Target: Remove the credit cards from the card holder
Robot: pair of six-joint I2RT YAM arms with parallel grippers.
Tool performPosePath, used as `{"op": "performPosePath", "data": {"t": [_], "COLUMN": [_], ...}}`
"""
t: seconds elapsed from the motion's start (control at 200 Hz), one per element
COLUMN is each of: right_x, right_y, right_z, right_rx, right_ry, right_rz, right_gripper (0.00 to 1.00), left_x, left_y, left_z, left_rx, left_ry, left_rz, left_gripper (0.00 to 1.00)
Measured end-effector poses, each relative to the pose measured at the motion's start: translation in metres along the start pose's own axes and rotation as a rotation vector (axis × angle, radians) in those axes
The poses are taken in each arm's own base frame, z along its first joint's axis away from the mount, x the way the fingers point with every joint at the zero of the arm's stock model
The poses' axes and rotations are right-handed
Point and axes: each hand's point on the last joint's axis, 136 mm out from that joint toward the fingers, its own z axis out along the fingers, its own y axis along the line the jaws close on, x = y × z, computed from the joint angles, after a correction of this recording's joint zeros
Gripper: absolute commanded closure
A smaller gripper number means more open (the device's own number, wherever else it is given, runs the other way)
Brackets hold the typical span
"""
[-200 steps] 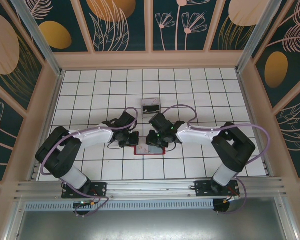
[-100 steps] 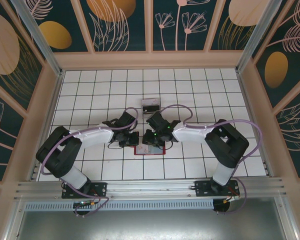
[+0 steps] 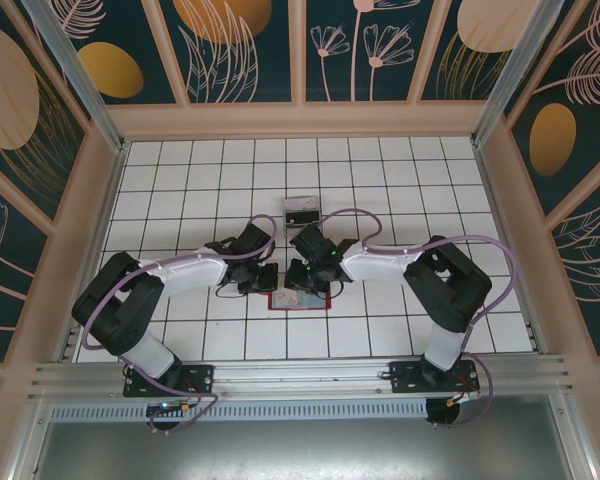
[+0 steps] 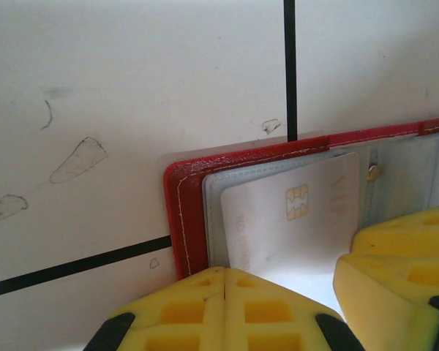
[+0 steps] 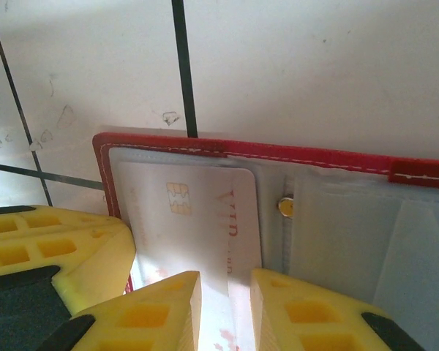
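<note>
Card holder (image 5: 278, 152) lies open, credit card (image 5: 197, 212) tucked in its end pocket. Left gripper (image 4: 225, 274), fingers pressed together, sits at the holder's left end. Right gripper (image 5: 225, 292), narrowly parted, is over the card's face. Best: keep the holder pinned and draw the card straight out.

Credit card (image 4: 278, 227) in card holder (image 4: 177, 212), on table (image 4: 132, 73).

R pincer (image 5: 225, 281) jaws slightly apart over white card (image 5: 197, 212) in open red card holder (image 5: 336, 157).
</note>
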Motion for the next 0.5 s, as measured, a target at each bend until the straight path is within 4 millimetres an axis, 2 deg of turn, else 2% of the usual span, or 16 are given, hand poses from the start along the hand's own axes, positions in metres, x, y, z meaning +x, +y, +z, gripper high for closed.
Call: {"op": "performPosePath", "data": {"t": [0.5], "right_x": [0.0011], "right_y": [-0.0068], "right_z": [-0.0026], "right_rx": [0.06], "right_ry": [-0.008], "right_rz": [-0.018], "right_gripper": [0.75], "left_x": [-0.0001], "left_y": [0.0002], "left_z": [0.0], "left_rx": [-0.002], "left_ry": [-0.001], "left_rz": [0.001], "left_gripper": [0.97]}}
